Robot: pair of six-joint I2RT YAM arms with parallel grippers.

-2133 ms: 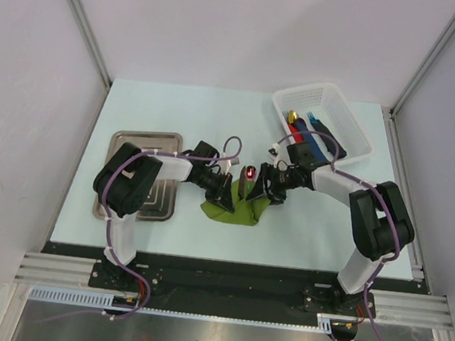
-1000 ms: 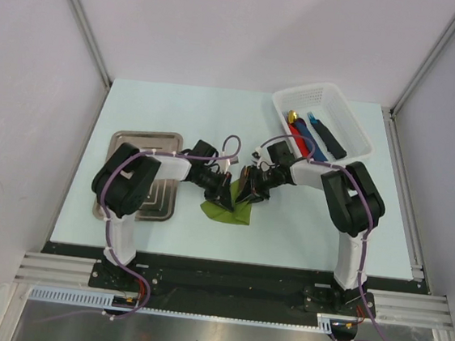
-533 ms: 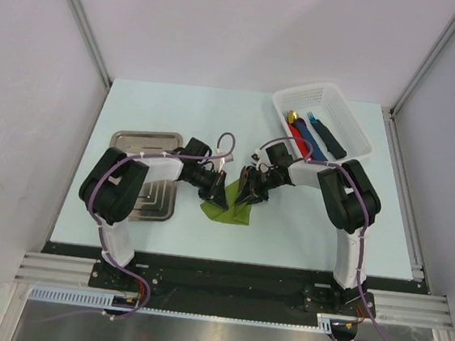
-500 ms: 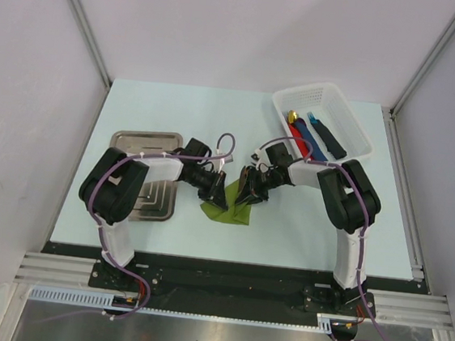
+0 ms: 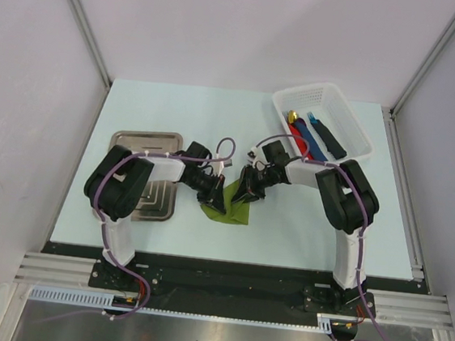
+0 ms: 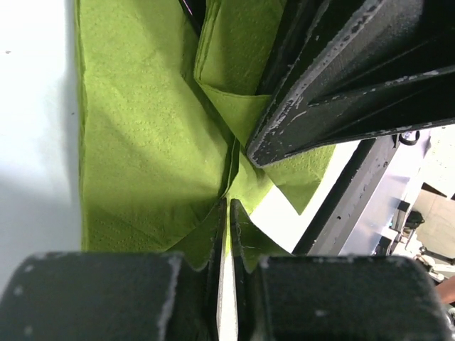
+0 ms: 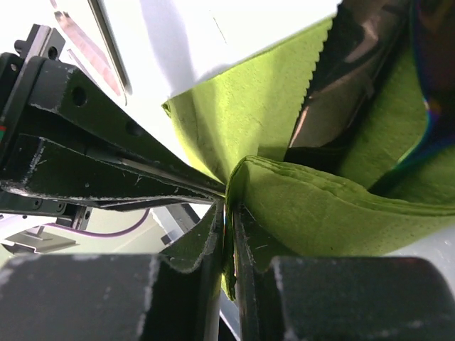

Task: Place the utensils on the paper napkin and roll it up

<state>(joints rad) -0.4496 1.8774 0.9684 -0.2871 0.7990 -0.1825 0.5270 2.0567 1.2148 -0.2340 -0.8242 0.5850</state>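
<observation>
The olive-green paper napkin (image 5: pixel 231 212) lies bunched and folded at mid-table between both grippers. My left gripper (image 5: pixel 216 195) is at its left side; in the left wrist view its fingertips (image 6: pixel 228 206) pinch a raised fold of the napkin (image 6: pixel 142 142). From the right, my right gripper (image 5: pixel 247 191) meets it nearly tip to tip. Its jaws (image 7: pixel 229 210) are shut on a thin folded edge of the napkin (image 7: pixel 249 121). A dark shiny utensil (image 7: pixel 340 85) lies inside the folds, mostly hidden.
A silver metal tray (image 5: pixel 137 141) sits left of the napkin, partly under my left arm. At the back right a white basket (image 5: pixel 353 133) holds red, blue and dark pieces. The left gripper's black fingers (image 7: pixel 92 142) cross the right wrist view.
My right gripper came in from the right and closed up against the left one. The napkin is gathered narrower. In the last second the left elbow shifted slightly; the grippers barely moved.
</observation>
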